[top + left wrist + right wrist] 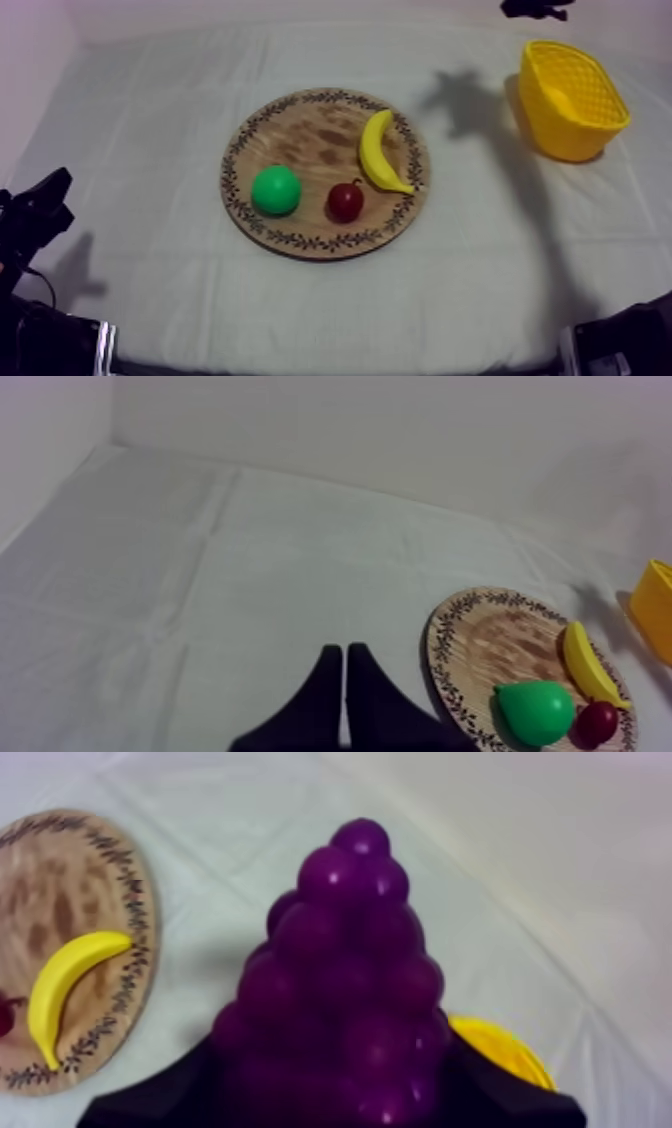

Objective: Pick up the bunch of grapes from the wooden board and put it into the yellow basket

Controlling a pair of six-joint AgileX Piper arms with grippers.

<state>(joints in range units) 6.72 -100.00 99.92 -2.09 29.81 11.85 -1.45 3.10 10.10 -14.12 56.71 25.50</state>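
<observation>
My right gripper [338, 1100] was clamped round the grapes [345, 982], tip pointing ahead, clear of the board [70, 902]; the basket [503, 1049], near the table's [480, 250] far right corner, lay close below them, slightly to one side

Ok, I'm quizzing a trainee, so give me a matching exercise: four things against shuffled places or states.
1 bunch of grapes
2 banana
3 left fingers
4 yellow basket

A on the wooden board
B shut on nothing
C held in the right fingers
D on the cloth, apart from the board

Pairs: 1-C, 2-A, 3-B, 4-D
</observation>
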